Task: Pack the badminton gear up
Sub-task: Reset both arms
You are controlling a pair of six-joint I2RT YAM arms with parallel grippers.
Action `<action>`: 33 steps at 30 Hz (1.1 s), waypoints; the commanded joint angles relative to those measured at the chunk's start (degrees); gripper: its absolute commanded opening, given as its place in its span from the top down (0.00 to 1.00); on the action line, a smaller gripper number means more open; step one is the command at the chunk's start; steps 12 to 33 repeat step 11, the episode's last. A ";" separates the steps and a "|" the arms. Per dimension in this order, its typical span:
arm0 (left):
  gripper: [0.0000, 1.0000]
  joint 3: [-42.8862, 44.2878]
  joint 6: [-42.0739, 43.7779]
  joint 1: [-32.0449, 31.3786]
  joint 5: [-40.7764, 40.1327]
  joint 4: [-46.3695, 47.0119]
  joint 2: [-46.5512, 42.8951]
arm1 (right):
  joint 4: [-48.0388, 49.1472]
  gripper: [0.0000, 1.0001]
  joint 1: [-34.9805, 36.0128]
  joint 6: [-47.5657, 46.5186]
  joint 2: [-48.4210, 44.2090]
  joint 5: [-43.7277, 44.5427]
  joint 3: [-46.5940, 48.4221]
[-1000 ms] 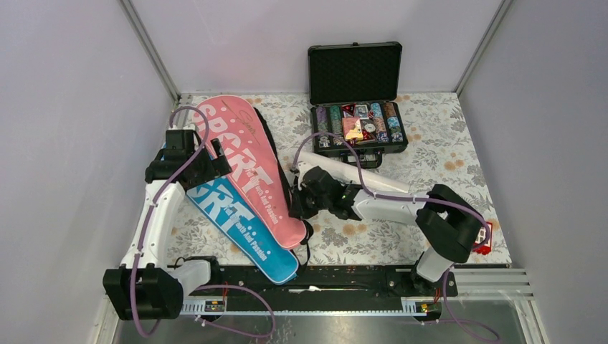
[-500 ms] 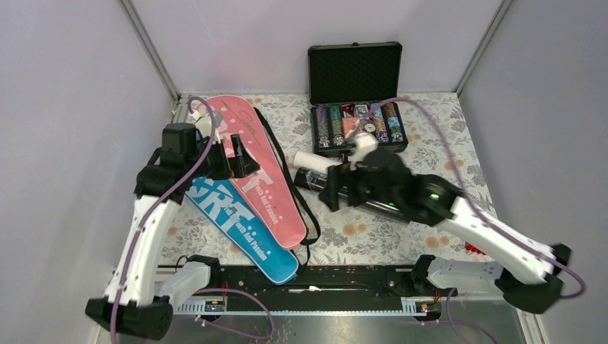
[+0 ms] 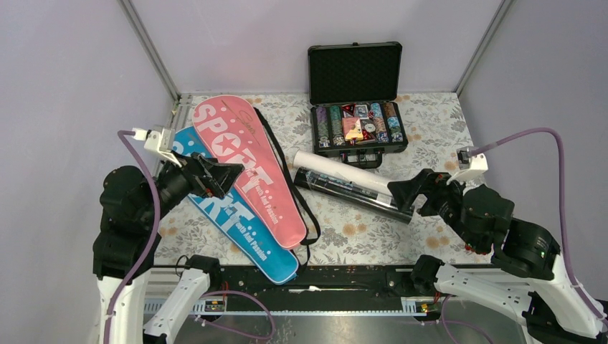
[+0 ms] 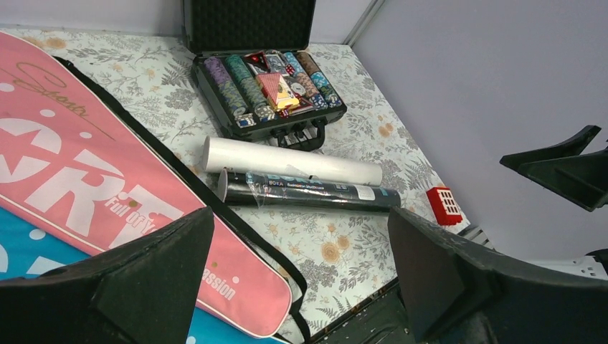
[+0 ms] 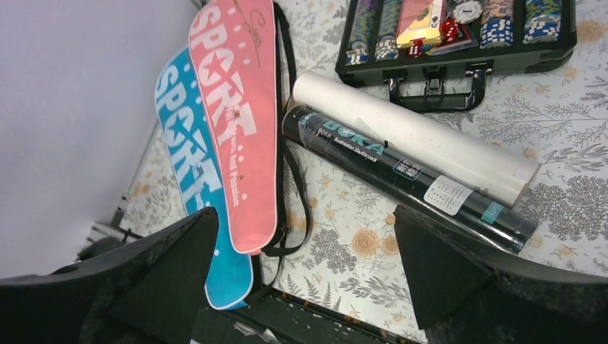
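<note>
**Both arms are hovering, end effectors spread and holding nothing**

The left arm is standing tall at the lower left of the overhead view, with the left end effector pointing right toward mid-frame. The right arm is crouching at the lower right, with the right end effector pointing left. Both are hanging in the air, jaws parted wide and gripping nothing. In each wrist view the black fingers are filling the two bottom corners, well apart.
</note>
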 commanded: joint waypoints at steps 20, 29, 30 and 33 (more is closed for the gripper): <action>0.01 -3.28 -0.43 -0.06 -1.49 3.88 -0.99 | 3.04 0.01 0.12 1.10 -1.49 6.74 -2.63; 0.01 -3.28 -0.43 -0.06 -1.49 3.88 -0.99 | 3.04 0.01 0.12 1.10 -1.49 6.74 -2.63; 0.01 -3.28 -0.43 -0.06 -1.49 3.88 -0.99 | 3.04 0.01 0.12 1.10 -1.49 6.74 -2.63; 0.01 -3.28 -0.43 -0.06 -1.49 3.88 -0.99 | 3.04 0.01 0.12 1.10 -1.49 6.74 -2.63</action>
